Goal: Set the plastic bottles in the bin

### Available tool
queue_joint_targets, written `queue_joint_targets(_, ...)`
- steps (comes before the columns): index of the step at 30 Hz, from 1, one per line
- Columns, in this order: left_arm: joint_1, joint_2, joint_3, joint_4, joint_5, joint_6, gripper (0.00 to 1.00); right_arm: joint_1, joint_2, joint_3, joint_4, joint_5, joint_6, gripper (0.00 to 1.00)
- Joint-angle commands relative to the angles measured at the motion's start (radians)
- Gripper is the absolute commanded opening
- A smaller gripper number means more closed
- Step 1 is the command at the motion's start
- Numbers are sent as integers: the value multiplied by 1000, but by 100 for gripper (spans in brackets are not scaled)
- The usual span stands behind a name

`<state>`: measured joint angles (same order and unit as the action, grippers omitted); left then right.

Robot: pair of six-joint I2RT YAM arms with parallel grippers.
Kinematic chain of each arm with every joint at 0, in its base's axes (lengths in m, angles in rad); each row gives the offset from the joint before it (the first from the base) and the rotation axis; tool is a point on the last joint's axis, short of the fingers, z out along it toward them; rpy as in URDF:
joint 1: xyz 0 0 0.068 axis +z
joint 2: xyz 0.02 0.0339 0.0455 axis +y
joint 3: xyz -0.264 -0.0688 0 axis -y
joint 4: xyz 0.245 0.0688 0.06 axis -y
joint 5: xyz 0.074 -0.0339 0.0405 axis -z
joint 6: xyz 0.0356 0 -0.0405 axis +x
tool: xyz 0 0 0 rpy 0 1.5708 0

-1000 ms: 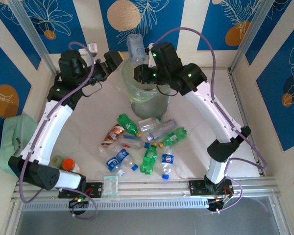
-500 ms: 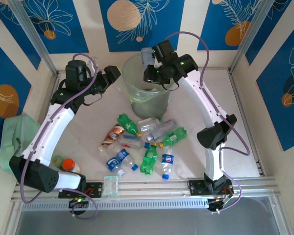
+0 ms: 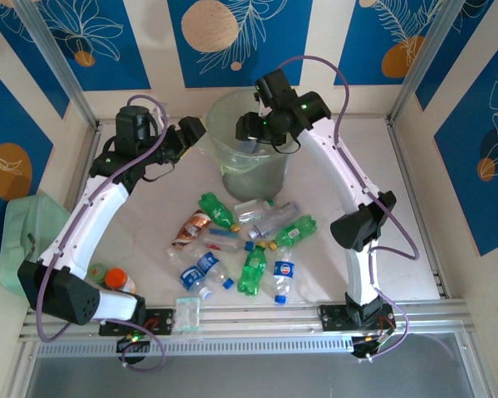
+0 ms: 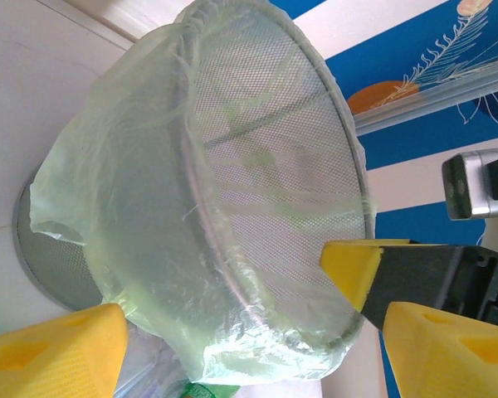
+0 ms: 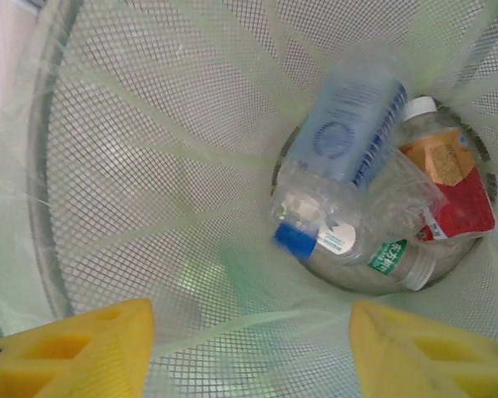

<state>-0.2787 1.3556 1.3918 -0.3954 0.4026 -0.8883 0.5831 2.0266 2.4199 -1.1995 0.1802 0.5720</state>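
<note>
The small clear and green plastic bottles [image 3: 251,269] that are left lie in a loose heap on the pale surface [image 3: 149,224]. They sit on the near side of the round translucent grey-green bin [image 3: 224,112], between the two arms. Inside it, a clear blue-labelled bottle [image 5: 349,141] lies slanted on the bottom among others.

Your right end effector [image 5: 249,348] hangs over the bin's mouth, fingers spread with nothing between them. Your left end effector [image 3: 191,130] stands spread and empty just beside the bin's left wall.

The closest of the heap, a green bottle [image 3: 216,209], lies back towards the bases with its long axis running diagonally. It looks nearer your left arm.

A second ago the right end effector pinched a clear bottle above the rim; now it has let go.
</note>
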Motion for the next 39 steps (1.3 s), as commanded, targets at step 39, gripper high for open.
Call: queue_joint_targets(39,-131,25,-431,-353,-375,435,100,136,-874,-1064,362,132,253,84)
